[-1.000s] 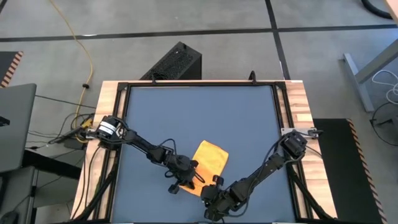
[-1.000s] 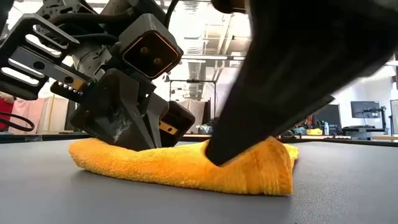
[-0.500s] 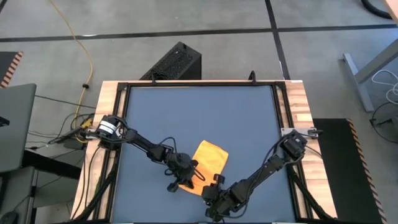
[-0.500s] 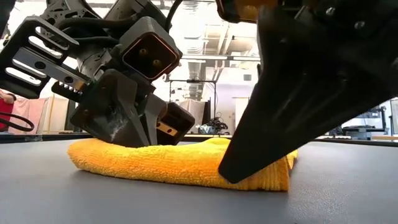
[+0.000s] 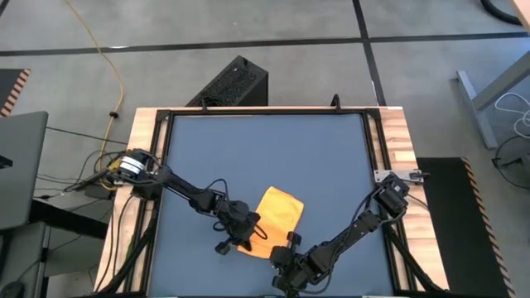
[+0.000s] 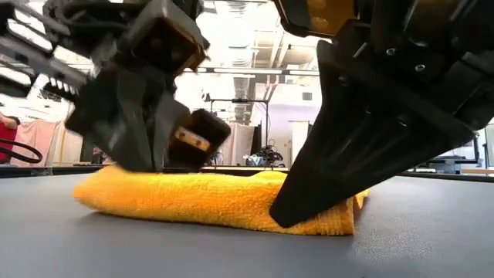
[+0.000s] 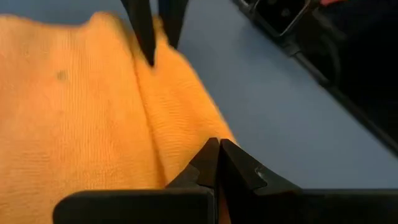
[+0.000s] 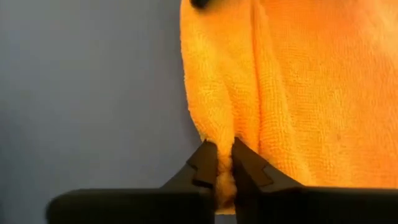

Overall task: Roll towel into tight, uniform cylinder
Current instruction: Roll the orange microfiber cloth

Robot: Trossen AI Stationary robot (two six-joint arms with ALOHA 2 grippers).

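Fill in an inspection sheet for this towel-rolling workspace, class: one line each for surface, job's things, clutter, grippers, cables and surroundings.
Surface: dark blue tabletop in a wooden frame, flat.
Job's things: yellow towel folded into a thick flat pad near the front edge, not yet a cylinder.
Clutter: nothing seen on the tabletop.
Grippers: left gripper shut, tips on the towel's edge, whether it pinches cloth cannot be told; right gripper pinched on a fold at the towel's end.
Cables: yellow cable across the floor; wire bundle beside the left arm's base.
Surroundings: black box behind the table, grey floor; lit room with equipment in the low view.
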